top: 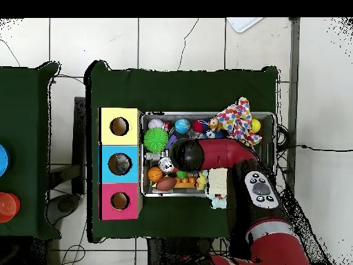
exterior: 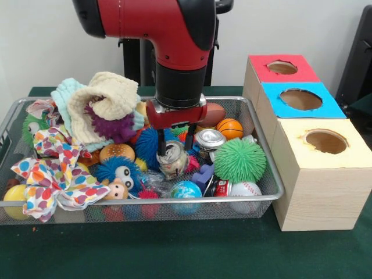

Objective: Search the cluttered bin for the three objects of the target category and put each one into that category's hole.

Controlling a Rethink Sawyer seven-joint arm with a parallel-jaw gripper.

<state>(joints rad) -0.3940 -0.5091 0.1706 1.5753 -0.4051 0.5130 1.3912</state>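
Observation:
The wire mesh bin stands on the green table, full of toys; it also shows in the overhead view. My gripper reaches down into the bin's middle. It is open, with one finger on each side of the top of a crumpled silver drink can. A clear crumpled bag lies just in front of it, by the blue furry toy. A second bag does not show. The red-topped hole is the farthest box on the right, also in the overhead view. In the overhead view the arm hides the gripper.
Silver cans lie right of the gripper, near a green spiky ball, a small basketball and a baseball. A cream knit cloth and a spotted cloth fill the left. Blue-topped and yellow-topped holes stand nearer.

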